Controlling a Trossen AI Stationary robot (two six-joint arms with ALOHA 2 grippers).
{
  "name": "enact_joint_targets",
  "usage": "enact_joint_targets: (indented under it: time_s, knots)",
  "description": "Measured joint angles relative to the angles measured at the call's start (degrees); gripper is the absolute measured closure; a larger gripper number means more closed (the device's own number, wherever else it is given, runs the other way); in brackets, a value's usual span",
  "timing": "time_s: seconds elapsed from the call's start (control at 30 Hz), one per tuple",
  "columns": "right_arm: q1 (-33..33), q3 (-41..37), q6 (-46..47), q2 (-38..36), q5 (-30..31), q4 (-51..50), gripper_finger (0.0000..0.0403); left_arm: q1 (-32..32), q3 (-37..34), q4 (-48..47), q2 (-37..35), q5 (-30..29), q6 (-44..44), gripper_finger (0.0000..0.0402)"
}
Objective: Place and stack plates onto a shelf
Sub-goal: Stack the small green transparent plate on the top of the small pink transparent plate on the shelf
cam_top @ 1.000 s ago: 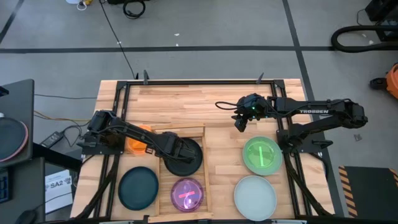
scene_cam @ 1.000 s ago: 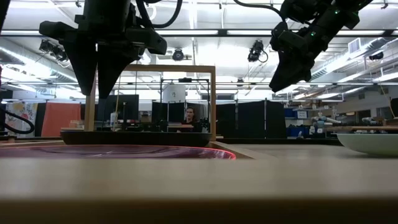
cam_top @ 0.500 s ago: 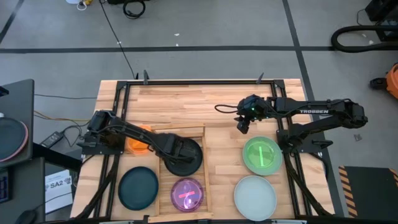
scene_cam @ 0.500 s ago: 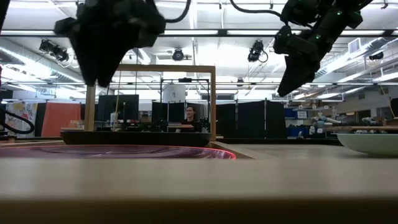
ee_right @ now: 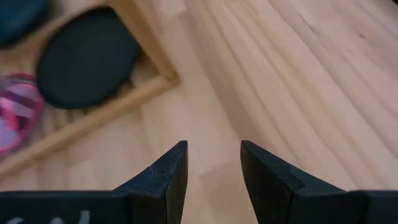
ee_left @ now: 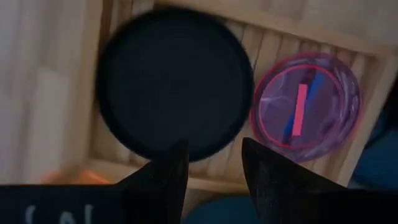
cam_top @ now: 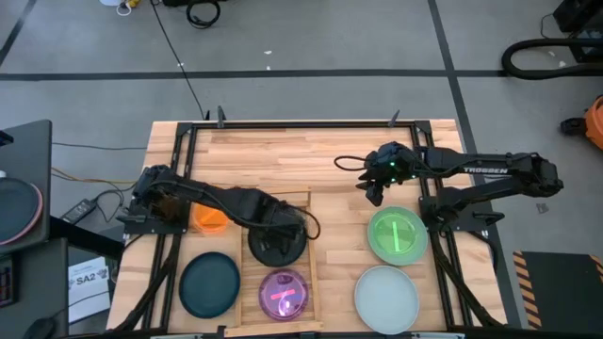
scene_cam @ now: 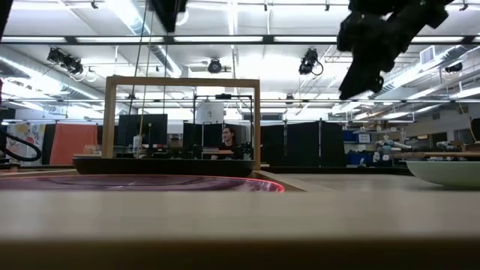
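black plate (cam_top: 279,240) and purple plate (cam_top: 283,293) lie in the shelf (cam_top: 312,247) under the open, empty left gripper (ee_left: 212,163); the right gripper (ee_right: 211,163), also open and empty, hovers beside the green plate (cam_top: 397,234); others remain.

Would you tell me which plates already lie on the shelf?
The black plate and the purple plate lie within the shelf; the others rest on the tabletop.

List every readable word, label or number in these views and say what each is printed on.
"TROSSEN": on the right arm's forearm, high view.
"SA2": on a white sheet on the floor left of the table; the smaller print below it is too small to read.
No other text is legible.
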Motion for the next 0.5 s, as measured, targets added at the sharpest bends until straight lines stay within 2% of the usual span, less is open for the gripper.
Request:
enact_joint_targets:
  time_s: [0.27, 0.4, 0.5]
  knots:
    - [6.8, 0.0, 6.7, -8.8, -2.0, -0.3, 0.0249, 6.9, 9.5, -2.1, 0.0, -2.5, 24.0, 0.0246]
    - [12.5, 0.0, 10.5, -11.9, -1.6, -0.3, 0.0249, 13.0, 10.4, -2.0, 0.0, -2.4, 32.8, 0.0246]
    - [16.9, 0.0, 12.9, -13.1, 1.7, -1.4, 0.0250, 18.5, 10.5, -2.6, 0.0, -1.2, 37.0, 0.0246]
